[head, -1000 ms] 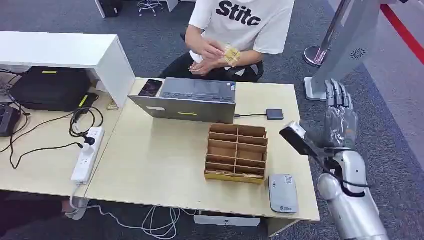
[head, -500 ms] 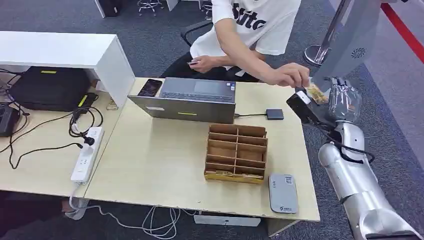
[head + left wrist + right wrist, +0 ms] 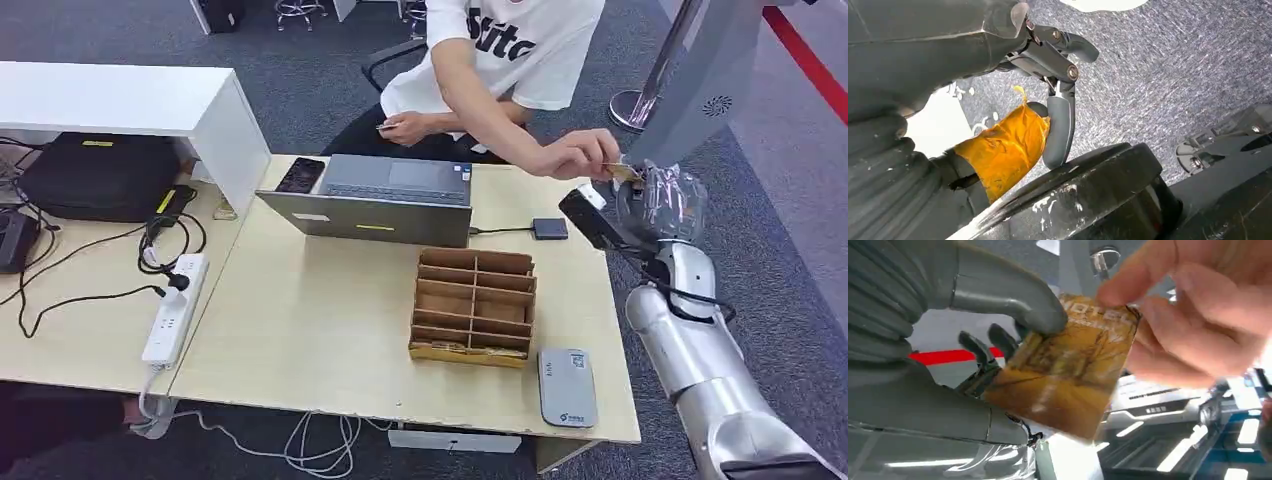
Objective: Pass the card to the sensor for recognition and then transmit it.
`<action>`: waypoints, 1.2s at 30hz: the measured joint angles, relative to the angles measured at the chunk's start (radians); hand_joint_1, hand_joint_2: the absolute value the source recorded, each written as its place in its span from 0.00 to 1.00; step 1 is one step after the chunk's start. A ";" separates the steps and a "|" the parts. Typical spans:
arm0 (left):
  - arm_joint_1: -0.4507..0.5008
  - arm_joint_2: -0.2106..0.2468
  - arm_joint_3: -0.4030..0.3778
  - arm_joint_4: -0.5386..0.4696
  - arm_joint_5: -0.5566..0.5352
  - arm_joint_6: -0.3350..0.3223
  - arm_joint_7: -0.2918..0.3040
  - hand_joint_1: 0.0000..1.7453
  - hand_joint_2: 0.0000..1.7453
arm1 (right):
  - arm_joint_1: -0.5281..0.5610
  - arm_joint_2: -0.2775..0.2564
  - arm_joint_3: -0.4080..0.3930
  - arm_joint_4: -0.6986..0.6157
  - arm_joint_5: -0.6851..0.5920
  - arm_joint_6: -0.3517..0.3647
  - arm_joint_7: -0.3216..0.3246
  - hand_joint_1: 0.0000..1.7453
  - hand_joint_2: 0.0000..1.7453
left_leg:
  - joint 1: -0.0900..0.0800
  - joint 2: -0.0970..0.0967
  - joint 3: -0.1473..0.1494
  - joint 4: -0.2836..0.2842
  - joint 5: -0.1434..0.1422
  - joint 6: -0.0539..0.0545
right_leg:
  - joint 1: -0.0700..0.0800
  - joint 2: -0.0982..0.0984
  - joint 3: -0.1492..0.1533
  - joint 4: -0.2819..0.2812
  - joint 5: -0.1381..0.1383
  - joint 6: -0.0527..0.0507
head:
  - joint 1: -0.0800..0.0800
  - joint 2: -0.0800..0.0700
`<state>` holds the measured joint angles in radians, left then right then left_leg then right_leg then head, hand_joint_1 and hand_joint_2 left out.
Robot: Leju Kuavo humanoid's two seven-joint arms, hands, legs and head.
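A yellow-brown card (image 3: 627,172) is at my right hand (image 3: 665,205), raised past the table's right edge near its far corner. In the right wrist view my thumb (image 3: 1008,295) presses on the card (image 3: 1068,370) with my darker fingers behind it, while a person's hand (image 3: 1198,315) still pinches its other end. That person's hand (image 3: 575,155) reaches over from behind the table. The grey card sensor (image 3: 567,386) lies flat at the table's front right corner. My left hand (image 3: 1013,60) hangs over the carpet, holding nothing, fingers apart.
A cardboard divider box (image 3: 473,305) stands just left of the sensor. An open laptop (image 3: 385,198), a phone (image 3: 300,175) and a small black box (image 3: 549,228) sit along the far side of the table (image 3: 320,320). A power strip (image 3: 175,308) lies at the left.
The person leaned over and brought the card from their lap to my right hand. My right hand rose and moved away from me, and its thumb now presses the card.
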<state>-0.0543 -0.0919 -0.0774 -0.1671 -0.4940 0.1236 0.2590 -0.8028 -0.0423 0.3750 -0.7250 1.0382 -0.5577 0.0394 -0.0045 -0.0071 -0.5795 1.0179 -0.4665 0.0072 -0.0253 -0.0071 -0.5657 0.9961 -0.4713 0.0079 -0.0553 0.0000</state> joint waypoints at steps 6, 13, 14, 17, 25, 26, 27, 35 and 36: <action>0.002 0.000 0.000 0.000 0.028 0.005 -0.010 0.00 1.00 | 0.126 -0.007 0.010 -0.241 -0.119 0.010 -0.073 1.00 1.00 | 0.000 -0.001 0.000 0.000 0.000 0.000 | 0.000 0.000 -0.001 0.000 -0.001 0.000 | 0.000 0.000; 0.012 -0.003 0.029 0.000 0.080 0.030 -0.023 0.00 1.00 | 0.481 -0.089 0.043 -0.699 -0.116 -0.046 -0.145 1.00 1.00 | 0.002 -0.005 -0.001 0.000 -0.004 -0.001 | 0.000 -0.004 0.000 -0.001 -0.005 0.000 | 0.000 0.000; 0.013 -0.005 0.034 0.000 0.084 0.033 -0.024 0.00 1.00 | 0.524 -0.100 0.045 -0.742 -0.113 -0.053 -0.149 1.00 1.00 | 0.002 -0.005 -0.001 0.000 -0.004 -0.001 | 0.000 -0.004 -0.001 -0.001 -0.005 0.000 | 0.000 0.000; 0.017 -0.010 0.054 0.000 0.097 0.048 -0.031 0.00 1.00 | 0.671 -0.143 0.047 -0.886 -0.103 -0.071 -0.174 1.00 1.00 | 0.001 -0.006 -0.001 0.000 -0.006 0.001 | 0.000 -0.006 0.001 -0.001 -0.007 0.003 | 0.001 0.000; 0.022 -0.019 0.096 0.000 0.120 0.068 -0.035 0.00 1.00 | 0.920 -0.215 0.040 -1.058 -0.091 -0.071 -0.164 1.00 1.00 | 0.001 -0.006 0.000 0.000 -0.007 0.001 | 0.000 -0.005 0.001 -0.002 -0.008 0.002 | 0.000 0.000; 0.022 -0.019 0.100 0.000 0.122 0.069 -0.035 0.00 1.00 | 0.948 -0.226 0.039 -1.062 -0.091 -0.071 -0.157 1.00 1.00 | 0.001 -0.005 0.000 0.000 -0.007 0.001 | 0.000 -0.005 0.001 -0.002 -0.008 0.002 | 0.000 0.000; 0.023 -0.021 0.103 0.000 0.122 0.070 -0.035 0.00 1.00 | 0.971 -0.235 0.037 -1.065 -0.090 -0.072 -0.156 1.00 1.00 | 0.001 -0.005 -0.001 0.000 -0.007 0.001 | 0.000 -0.004 0.001 -0.002 -0.008 0.002 | 0.000 0.000; 0.023 -0.024 0.121 0.000 0.122 0.074 -0.034 0.00 1.00 | 1.028 -0.274 0.037 -1.066 -0.085 -0.022 -0.093 1.00 1.00 | 0.001 -0.004 0.000 0.000 -0.007 0.001 | 0.000 -0.004 0.001 -0.002 -0.007 0.002 | 0.000 0.000; 0.023 -0.024 0.121 0.000 0.122 0.074 -0.034 0.00 1.00 | 1.030 -0.276 0.038 -1.055 -0.082 -0.016 -0.081 1.00 1.00 | 0.001 -0.004 0.000 0.000 -0.007 0.001 | 0.000 -0.004 0.002 -0.002 -0.007 0.002 | 0.000 0.000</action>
<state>-0.0317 -0.1164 0.0439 -0.1671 -0.3723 0.1976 0.2255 0.2275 -0.3182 0.4128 -1.7803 0.9564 -0.5737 -0.0415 -0.0032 -0.0115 -0.5792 1.0178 -0.4736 0.0083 -0.0254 -0.0106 -0.5641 0.9946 -0.4788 0.0101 -0.0553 0.0000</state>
